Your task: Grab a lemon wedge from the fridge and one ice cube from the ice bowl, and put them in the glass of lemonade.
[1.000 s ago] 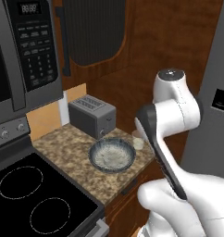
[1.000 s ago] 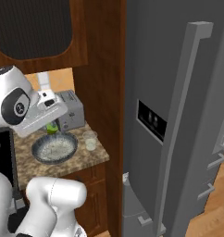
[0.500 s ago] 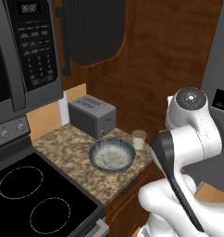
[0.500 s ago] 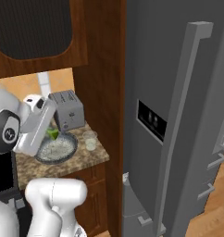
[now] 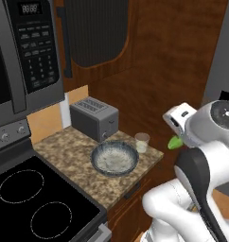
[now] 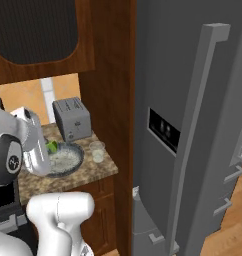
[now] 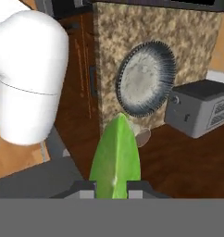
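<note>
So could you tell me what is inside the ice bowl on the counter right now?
The ice bowl shows a pale speckled inside; single ice cubes cannot be made out. In the right base view the arm covers its left part.

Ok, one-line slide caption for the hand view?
Green lemon wedge clamped in the jaws, with the ice bowl, toaster and granite counter ahead.

Base pair flanking; shared counter (image 5: pixel 74 156)
</note>
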{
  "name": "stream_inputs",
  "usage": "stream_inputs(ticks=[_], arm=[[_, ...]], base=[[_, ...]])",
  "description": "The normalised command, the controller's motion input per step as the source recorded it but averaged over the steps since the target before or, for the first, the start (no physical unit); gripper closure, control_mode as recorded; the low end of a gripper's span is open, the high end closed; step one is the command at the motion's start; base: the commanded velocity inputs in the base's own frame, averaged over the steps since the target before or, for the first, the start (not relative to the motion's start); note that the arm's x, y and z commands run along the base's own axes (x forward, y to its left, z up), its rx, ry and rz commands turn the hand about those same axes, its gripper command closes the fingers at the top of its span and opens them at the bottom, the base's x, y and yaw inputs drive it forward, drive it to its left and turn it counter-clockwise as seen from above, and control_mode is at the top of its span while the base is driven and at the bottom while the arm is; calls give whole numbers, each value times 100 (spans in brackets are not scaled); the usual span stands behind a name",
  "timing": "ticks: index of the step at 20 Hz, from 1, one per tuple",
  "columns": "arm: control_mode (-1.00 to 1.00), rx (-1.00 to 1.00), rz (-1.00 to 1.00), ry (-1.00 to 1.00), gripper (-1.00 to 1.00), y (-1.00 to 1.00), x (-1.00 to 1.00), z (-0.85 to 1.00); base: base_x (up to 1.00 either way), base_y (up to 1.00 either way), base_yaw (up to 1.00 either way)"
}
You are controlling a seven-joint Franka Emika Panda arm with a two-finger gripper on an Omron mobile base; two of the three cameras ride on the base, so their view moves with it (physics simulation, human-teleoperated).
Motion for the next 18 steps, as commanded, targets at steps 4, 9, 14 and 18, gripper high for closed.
stream_inputs(ticks=[4, 9, 14, 18], arm=[[-100, -63, 49, 20, 100, 0, -1, 1], [-100, -63, 37, 13, 100, 0, 12, -6], [-100, -33, 10, 0, 100, 0, 24, -17], [-100, 0, 0, -1, 100, 0, 3, -2]], base=[[0, 0, 0], [0, 0, 0], [0, 0, 0], [0, 0, 0]])
